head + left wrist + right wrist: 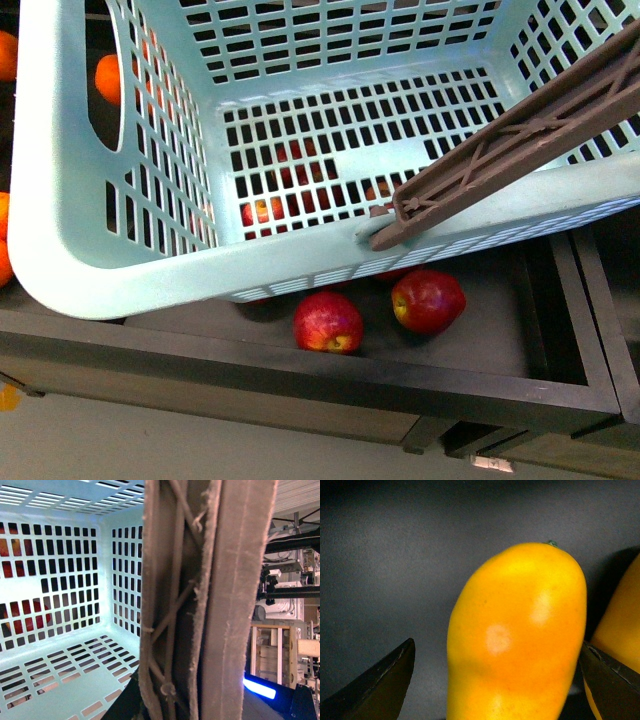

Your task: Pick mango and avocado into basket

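- Our right gripper [497, 645] is spread wide and holds nothing. Its dark fingertips [375, 685] show on either side of the mango [520, 630].
- The mango lies straight ahead of this gripper, between the fingers, on a dark surface [380, 555]. Its long axis runs away from the gripper with the stem end farthest, so the fingers bracket its width, not its length.
- It is not centred. One finger is just beside the mango's flank, perhaps touching, while the other stands well apart with bare surface between.
- A second yellow fruit [622, 630] lies just beyond the nearer finger, close beside the mango. We judge that finger must slip between the two.
- Our left gripper [215, 707] looks clamped on the brown handle [200, 605] of the basket [60, 670]. The handle runs between its fingers and fills much of the left wrist view.
- In the front view the basket hangs tilted above red apples [328, 322], and we see no fruit resting in it. Neither arm shows there.
- We find the avocado in no view.
- We judge the right arm is the one to take the mango. It should shift a little toward the crowded side, ease forward, and close across the width.
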Robot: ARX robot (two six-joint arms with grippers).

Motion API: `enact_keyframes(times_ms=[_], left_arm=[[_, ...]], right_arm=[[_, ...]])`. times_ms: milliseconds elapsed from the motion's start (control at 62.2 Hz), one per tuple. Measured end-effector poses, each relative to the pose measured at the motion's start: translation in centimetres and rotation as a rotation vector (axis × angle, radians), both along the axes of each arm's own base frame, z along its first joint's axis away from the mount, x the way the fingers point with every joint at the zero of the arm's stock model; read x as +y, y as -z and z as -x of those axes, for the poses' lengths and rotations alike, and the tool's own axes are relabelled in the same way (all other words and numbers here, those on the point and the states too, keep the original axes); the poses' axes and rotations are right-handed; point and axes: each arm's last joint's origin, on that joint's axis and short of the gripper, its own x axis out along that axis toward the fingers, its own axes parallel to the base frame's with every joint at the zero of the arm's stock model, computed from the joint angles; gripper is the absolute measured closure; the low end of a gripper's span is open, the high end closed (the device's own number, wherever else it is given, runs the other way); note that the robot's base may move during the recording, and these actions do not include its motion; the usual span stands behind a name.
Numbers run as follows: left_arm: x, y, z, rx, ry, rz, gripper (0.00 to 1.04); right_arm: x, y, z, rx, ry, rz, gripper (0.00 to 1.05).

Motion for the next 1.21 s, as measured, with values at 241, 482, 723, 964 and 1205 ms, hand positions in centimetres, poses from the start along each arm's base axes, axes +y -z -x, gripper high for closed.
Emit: enact_keyframes(times_ms=[241, 482, 723, 964, 1205], left_arm=[[0.0, 0.0, 0.0, 0.0, -0.001, 0.0, 0.89], [0.0, 0.0, 0.0, 0.0, 0.0, 0.0, 0.89], [0.0, 0.0, 0.0, 0.0, -0.001, 0.0, 0.89], [0.0, 0.0, 0.0, 0.0, -0.001, 0.0, 0.89], [0.0, 0.0, 0.0, 0.0, 0.0, 0.0, 0.89]], right_arm=[[-0.4, 0.8, -1.4, 0.03, -0.003, -0.003, 0.09], [-0.4, 1.4, -2.0, 0.064, -0.012, 0.007, 0.09], [-0.4, 2.1, -1.9, 0.096, -0.028, 0.023, 0.11], [-0.8, 2.1, -1.7, 0.098, -0.024, 0.027, 0.38], [-0.9, 1.6, -1.3, 0.07, -0.02, 0.003, 0.39]])
